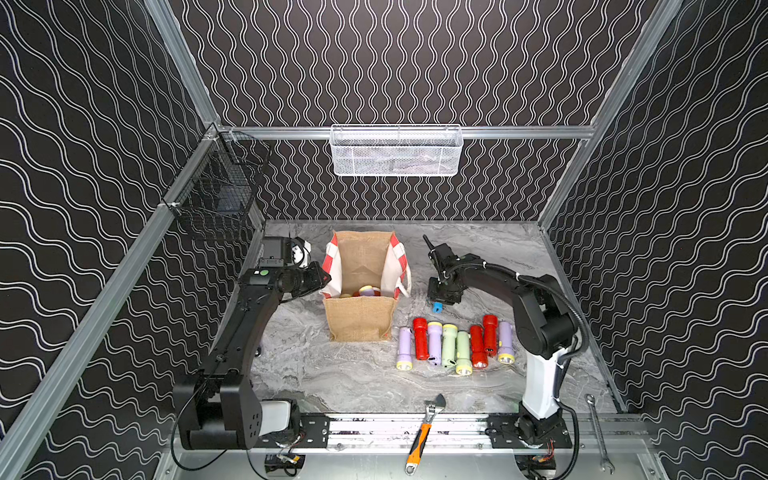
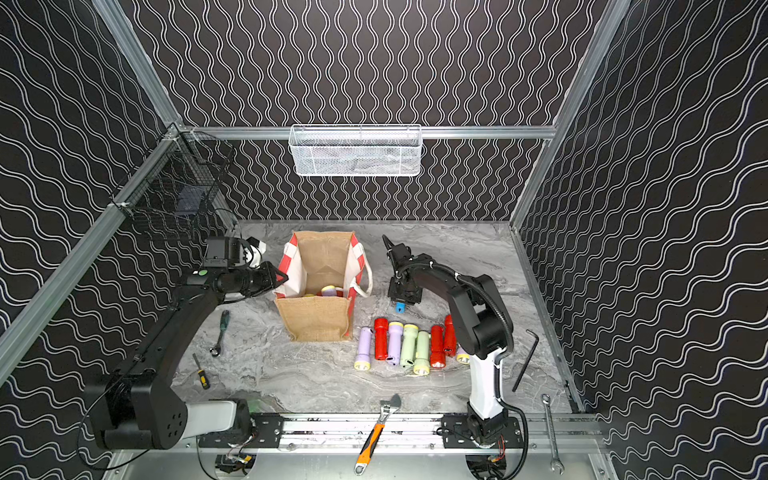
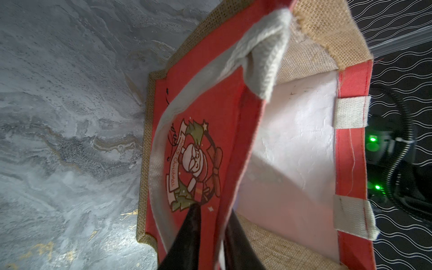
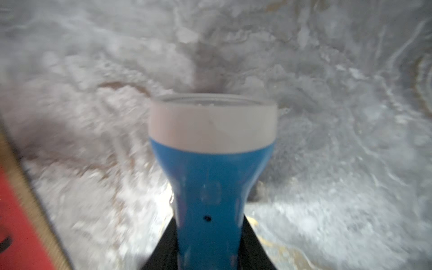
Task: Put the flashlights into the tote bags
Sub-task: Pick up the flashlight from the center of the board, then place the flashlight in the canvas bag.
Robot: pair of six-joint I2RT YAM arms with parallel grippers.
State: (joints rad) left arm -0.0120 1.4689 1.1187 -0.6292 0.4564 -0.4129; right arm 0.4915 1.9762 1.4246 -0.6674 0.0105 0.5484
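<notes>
Blue flashlight (image 4: 210, 187) sits just right of the bag (image 1: 360, 324), pinched by its body in the right gripper (image 4: 208, 217). Jaws are narrow, the right arm arched, wrist angled down. The bag stands open mid-table with a few flashlights (image 1: 368, 290) inside. A row of eight flashlights (image 1: 455, 345) lies front-right. The left gripper (image 3: 212, 208) clamps the bag's left wall, arm stretched forward.

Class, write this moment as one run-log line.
left gripper: shut on tote bag rim | right gripper: shut on blue flashlight | row: eight flashlights on table
</notes>
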